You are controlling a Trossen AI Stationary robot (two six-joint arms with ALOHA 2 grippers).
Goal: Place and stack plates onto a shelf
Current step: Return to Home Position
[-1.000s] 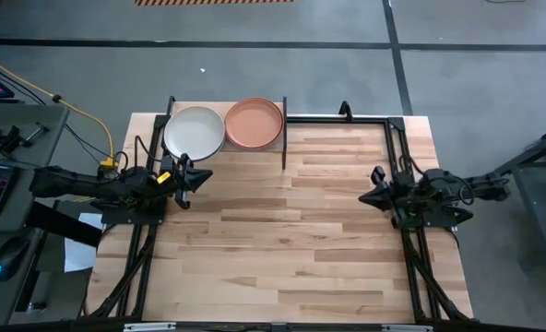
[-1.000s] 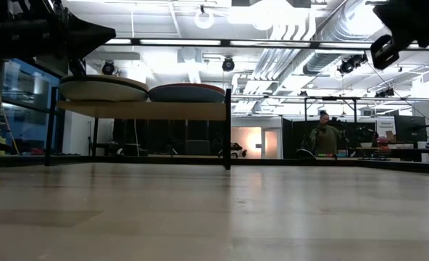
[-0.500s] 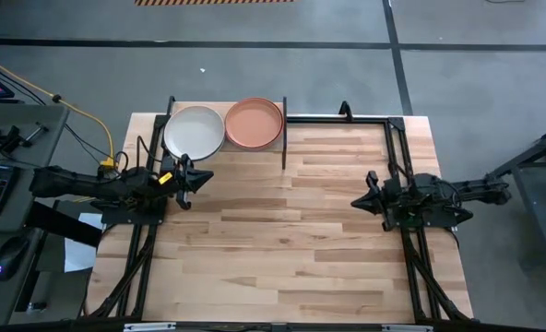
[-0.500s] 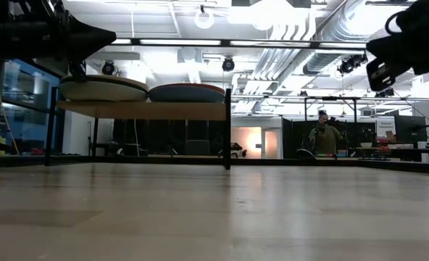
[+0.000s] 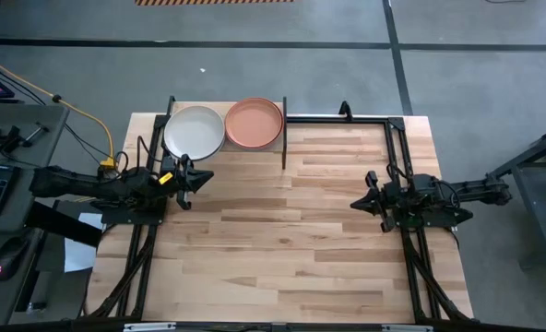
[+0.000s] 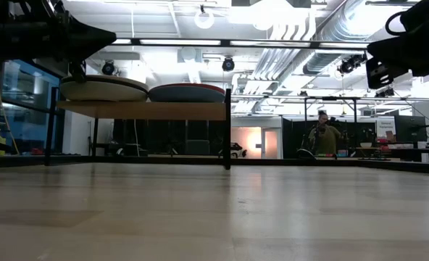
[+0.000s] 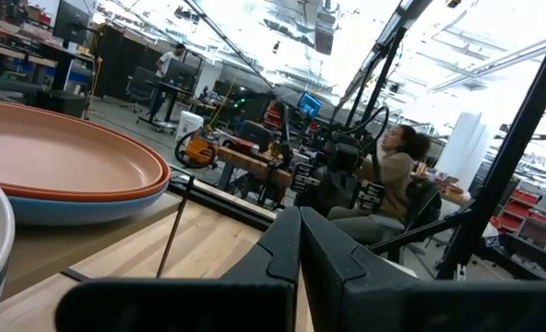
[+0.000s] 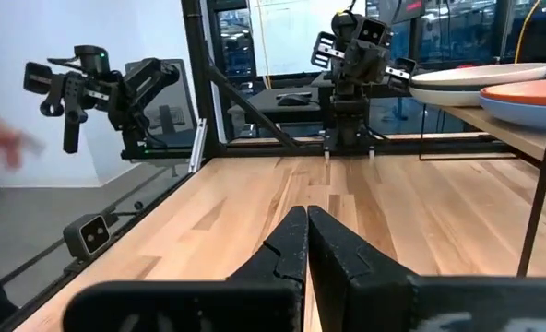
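Plates (image 5: 195, 132) are sitting stacked on the shelf (image 6: 149, 110), upper left, nearest the left end effector (image 5: 201, 175); the right end effector (image 5: 355, 203) is likewise hanging closed, empty.

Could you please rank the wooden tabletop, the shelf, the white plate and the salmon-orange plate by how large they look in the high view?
1. Wooden tabletop, by far the largest.
2. Shelf.
3. White plate and salmon-orange plate: they look alike, so I will not rank one above the other.

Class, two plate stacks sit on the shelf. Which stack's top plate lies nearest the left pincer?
The white plate, at the left-arm end of the shelf, close to the left pincer; the salmon-orange plate sits farther off.
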